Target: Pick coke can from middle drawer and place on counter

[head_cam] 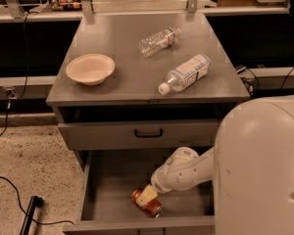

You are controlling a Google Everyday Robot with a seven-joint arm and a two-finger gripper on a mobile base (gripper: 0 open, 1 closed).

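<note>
The coke can (153,207) lies on its side on the floor of the open middle drawer (110,185), near the drawer's front edge. My gripper (147,196) reaches down into the drawer from the right and sits right on top of the can, its cream fingertip covering the can's middle. The white arm (186,170) runs back to the right. The counter (132,65) is the grey top of the cabinet above.
On the counter are a cream bowl (90,68) at the left and two clear plastic bottles (159,40) (184,73) lying on their sides. The shut top drawer front with a black handle (148,133) overhangs the open drawer. My white body (262,170) fills the lower right.
</note>
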